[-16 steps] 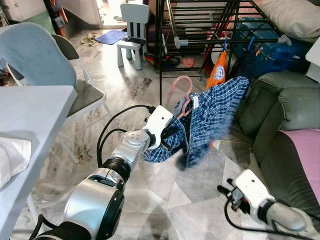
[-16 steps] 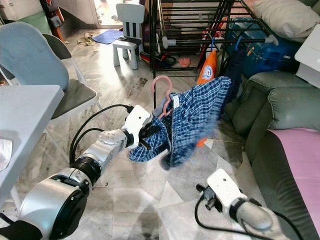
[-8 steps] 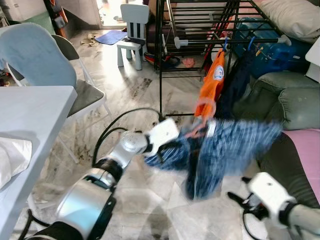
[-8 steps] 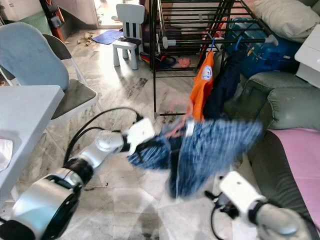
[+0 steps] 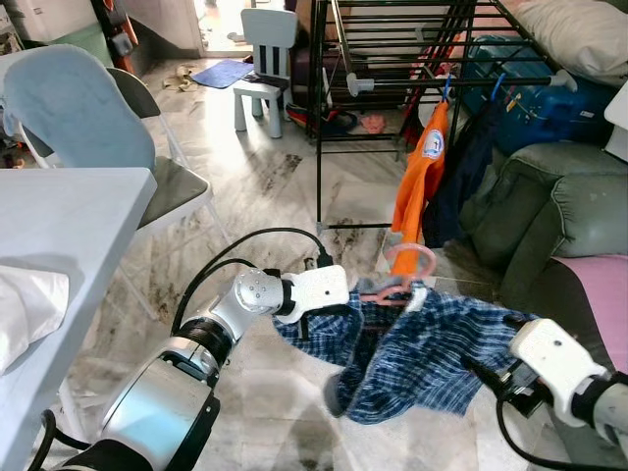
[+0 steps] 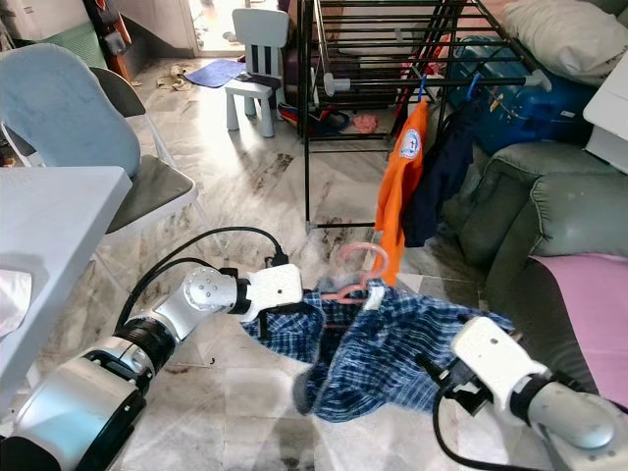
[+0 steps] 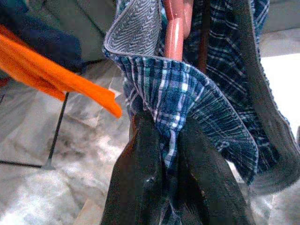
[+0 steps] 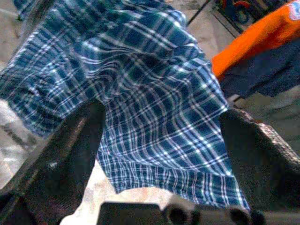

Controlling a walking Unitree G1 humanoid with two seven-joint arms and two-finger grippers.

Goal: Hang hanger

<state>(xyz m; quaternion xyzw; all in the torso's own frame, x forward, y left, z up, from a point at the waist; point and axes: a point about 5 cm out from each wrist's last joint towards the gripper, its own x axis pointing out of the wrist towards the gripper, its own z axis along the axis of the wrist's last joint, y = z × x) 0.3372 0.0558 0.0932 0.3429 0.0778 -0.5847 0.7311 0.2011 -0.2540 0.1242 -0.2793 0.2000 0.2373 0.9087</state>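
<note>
**Left gripper has the shirt and hanger, rack not reached**

I see my left gripper [image 7: 161,154] clenched on the shoulder of the blue plaid shirt [image 5: 412,358]; its jaws pinch the cloth right below the pink hanger [image 5: 397,280], fabric squeezed between them. Hanger sits inside the shirt, hook sticking up out of the collar. Shirt hangs low over the marble floor [image 5: 275,186], spread toward my right side.

My right gripper [image 8: 159,154] is at the shirt's far edge, jaws released and wide, plaid cloth lying between the two fingers [image 8: 65,150]; I can't tell if they touch it.

The black drying rack [image 5: 392,69] stands ahead, well apart from the hanger. An orange shirt [image 5: 422,167] and a dark garment [image 5: 471,162] hang on it. Green sofa [image 5: 549,211] on the right, white tabletop [image 5: 69,226] and grey chair [image 5: 78,108] on the left.
</note>
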